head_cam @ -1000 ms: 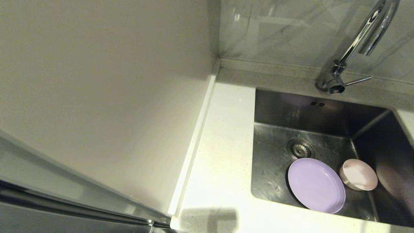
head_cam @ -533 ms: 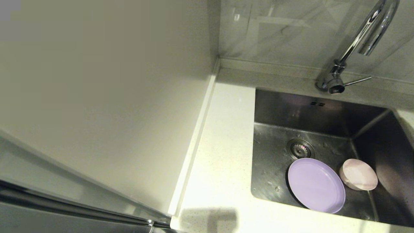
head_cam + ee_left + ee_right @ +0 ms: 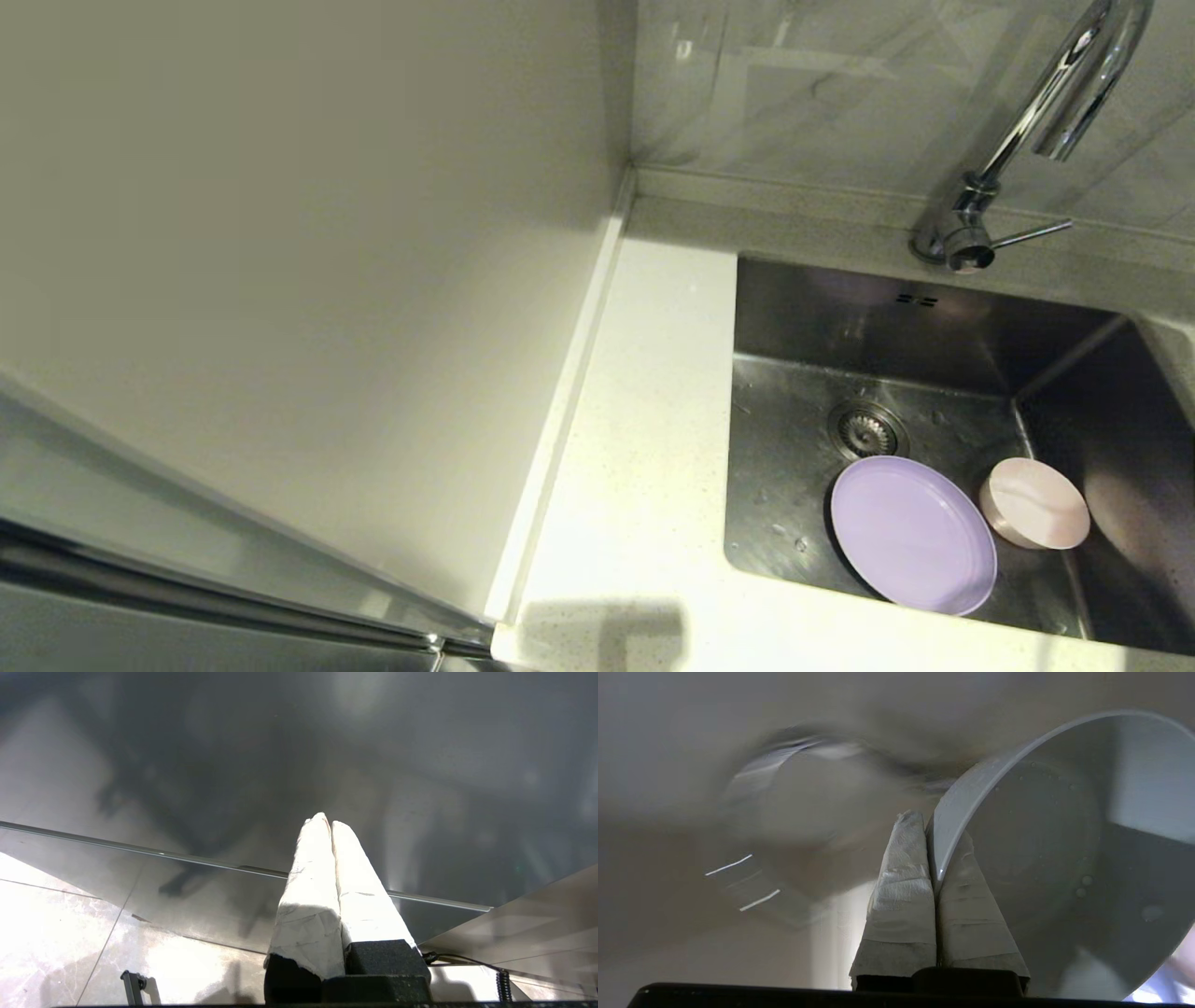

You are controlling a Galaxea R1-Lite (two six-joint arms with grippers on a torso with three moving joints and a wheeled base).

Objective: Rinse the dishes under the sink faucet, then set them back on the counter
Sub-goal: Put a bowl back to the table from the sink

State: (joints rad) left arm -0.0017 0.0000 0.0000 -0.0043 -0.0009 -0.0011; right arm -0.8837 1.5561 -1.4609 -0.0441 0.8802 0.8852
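Right gripper (image 3: pixel 927 826): not visible from the head camera; in its wrist view the two padded fingers are clamped on the rim of the pale blue-grey bowl (image 3: pixel 1064 858), one finger outside the wall, the other inside. The bowl is tilted on edge, its inside facing the camera, with water droplets on the inner surface. The background behind it is too blurred to identify.

Left gripper (image 3: pixel 331 823): fingers pressed together, holding nothing, hanging over a dark glossy panel and tiled floor, away from the work.

Sink (image 3: pixel 794 308): set in the right part of the white desk (image 3: pixel 644 448). The lilac plate (image 3: pixel 910 532) lies flat on the basin floor at the near side, just near of the drain strainer (image 3: pixel 866 429). The pale pink bowl (image 3: pixel 1034 502) sits just right of the plate, standing upright; contact between them cannot be confirmed.

Faucet (image 3: pixel 1046 121): stands at the far edge of the sink, lever pointing right.
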